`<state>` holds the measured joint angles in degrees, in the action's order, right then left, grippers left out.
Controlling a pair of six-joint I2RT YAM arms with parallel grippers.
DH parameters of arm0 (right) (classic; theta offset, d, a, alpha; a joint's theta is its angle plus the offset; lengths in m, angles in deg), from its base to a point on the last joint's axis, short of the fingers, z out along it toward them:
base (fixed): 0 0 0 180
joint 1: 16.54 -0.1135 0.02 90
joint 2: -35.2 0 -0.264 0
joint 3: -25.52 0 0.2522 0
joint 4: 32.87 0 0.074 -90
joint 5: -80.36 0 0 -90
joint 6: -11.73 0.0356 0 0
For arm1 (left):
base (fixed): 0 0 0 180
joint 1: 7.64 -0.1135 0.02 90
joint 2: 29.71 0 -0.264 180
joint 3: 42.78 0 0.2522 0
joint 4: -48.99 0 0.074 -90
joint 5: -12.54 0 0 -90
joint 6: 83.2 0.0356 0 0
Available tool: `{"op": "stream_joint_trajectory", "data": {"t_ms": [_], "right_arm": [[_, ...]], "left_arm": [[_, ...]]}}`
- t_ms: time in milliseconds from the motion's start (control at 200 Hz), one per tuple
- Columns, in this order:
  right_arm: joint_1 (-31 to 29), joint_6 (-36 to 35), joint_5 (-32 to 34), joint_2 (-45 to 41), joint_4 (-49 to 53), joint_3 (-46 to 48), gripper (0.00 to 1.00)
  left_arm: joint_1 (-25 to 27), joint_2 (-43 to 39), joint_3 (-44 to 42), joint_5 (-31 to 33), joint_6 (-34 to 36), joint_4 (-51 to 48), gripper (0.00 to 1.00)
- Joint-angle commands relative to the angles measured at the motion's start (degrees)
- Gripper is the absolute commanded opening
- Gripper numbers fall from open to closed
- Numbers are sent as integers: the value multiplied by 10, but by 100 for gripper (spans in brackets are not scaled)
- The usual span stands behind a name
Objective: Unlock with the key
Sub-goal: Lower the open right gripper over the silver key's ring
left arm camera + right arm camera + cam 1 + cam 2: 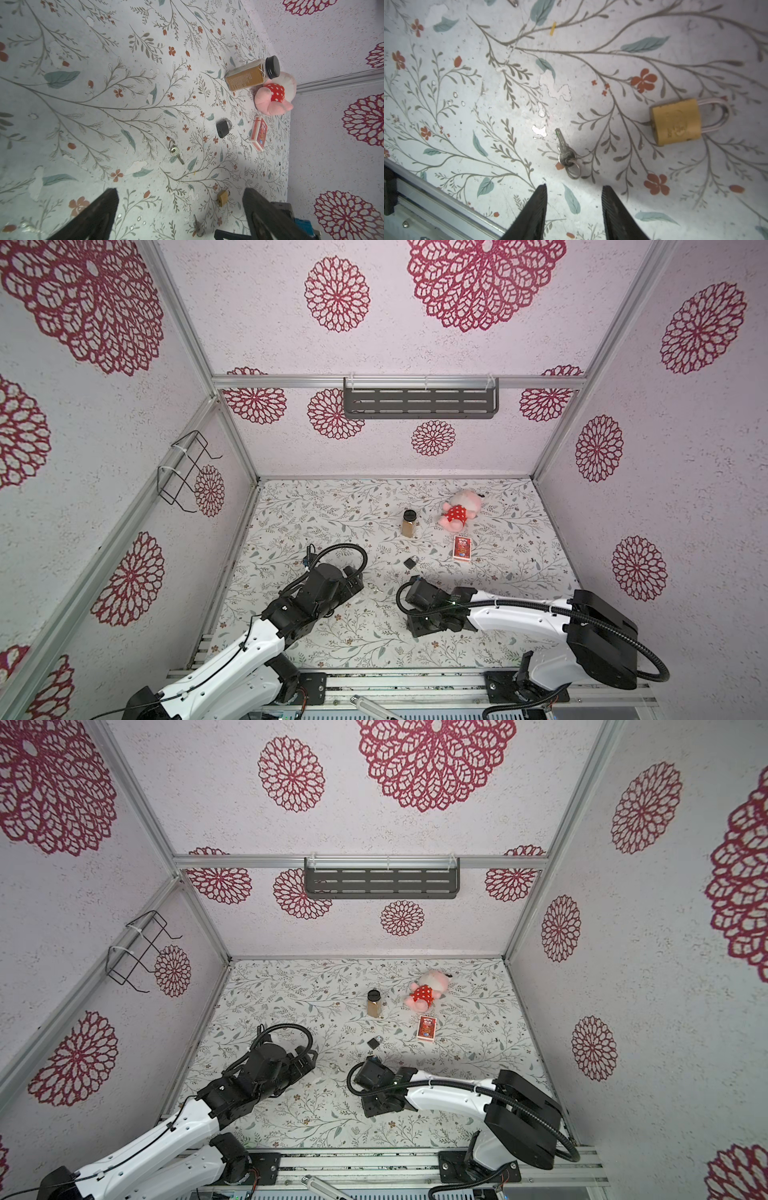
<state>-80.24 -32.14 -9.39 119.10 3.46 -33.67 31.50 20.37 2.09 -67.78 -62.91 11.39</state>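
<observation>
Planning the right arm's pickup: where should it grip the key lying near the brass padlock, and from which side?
I'd grip the key by its round head, at the ring end, coming down from above with the fingers across the head's edges. It lies flat on the table, so only its edges are reachable, and this leaves the blade free for the brass padlock.

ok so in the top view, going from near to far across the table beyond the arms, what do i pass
key → black padlock → card box → spice jar; the plush toy lies about level with the jar, so it is left out.
</observation>
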Motion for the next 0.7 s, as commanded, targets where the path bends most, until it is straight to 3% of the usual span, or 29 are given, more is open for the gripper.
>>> {"op": "stream_joint_trajectory", "data": {"t_ms": [0, 690], "right_arm": [[-1, -11, 9, -3, 6, 4, 43], [-2, -27, 12, 59, 16, -27, 31]], "left_arm": [[11, 13, 0, 1, 1, 33, 97], [21, 34, 6, 14, 3, 55, 97]]}}
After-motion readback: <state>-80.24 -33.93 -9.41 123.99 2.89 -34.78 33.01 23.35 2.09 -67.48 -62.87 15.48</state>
